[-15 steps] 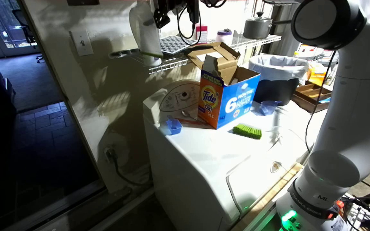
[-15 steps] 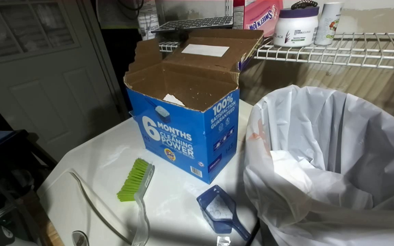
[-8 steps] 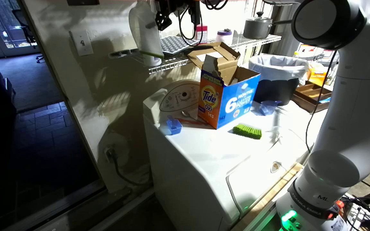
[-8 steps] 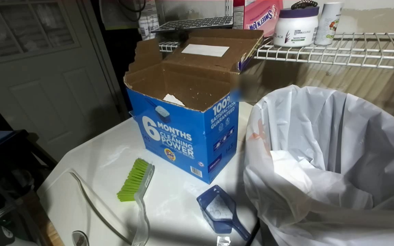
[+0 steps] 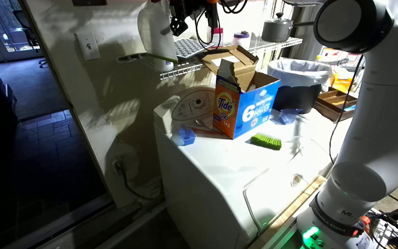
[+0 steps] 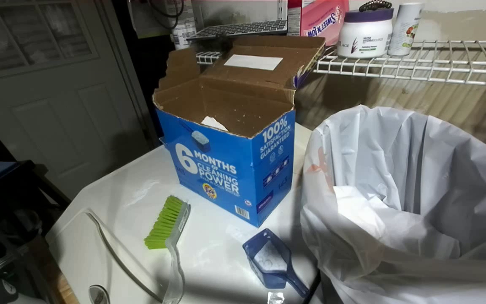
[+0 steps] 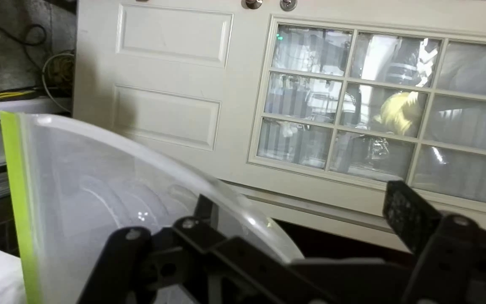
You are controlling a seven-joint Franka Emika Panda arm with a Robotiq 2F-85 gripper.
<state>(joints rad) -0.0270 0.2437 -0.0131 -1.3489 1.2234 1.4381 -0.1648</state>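
Note:
A translucent dustpan [image 7: 70, 185] with a bright green lip fills the left of the wrist view. It hangs in the air below my gripper, beside the wall, in an exterior view [image 5: 154, 33] [image 6: 141, 21]. My gripper [image 7: 304, 200] has its fingertips well apart. The dustpan's narrow end runs in between the finger linkages, where the contact is hidden by shadow and black parts. The dustpan moves along with the gripper, so I take it as held. In an exterior view the gripper [image 5: 195, 22] is high, at the top edge, near the wire shelf [image 5: 180, 72].
An open Tide box [image 5: 257, 107], a green brush [image 6: 167, 223], a blue scoop with powder [image 6: 270, 257] and another blue scoop [image 5: 187, 136] lie on the white appliance [image 5: 219, 169]. A lined bin [image 6: 365, 114] stands beside the box. The shelf holds a pot [image 5: 277, 30] and jars.
My gripper and the dustpan have shifted slightly to the right in an exterior view. The gripper has dipped a little and the dustpan has tilted slightly. The things on the appliance have not moved.

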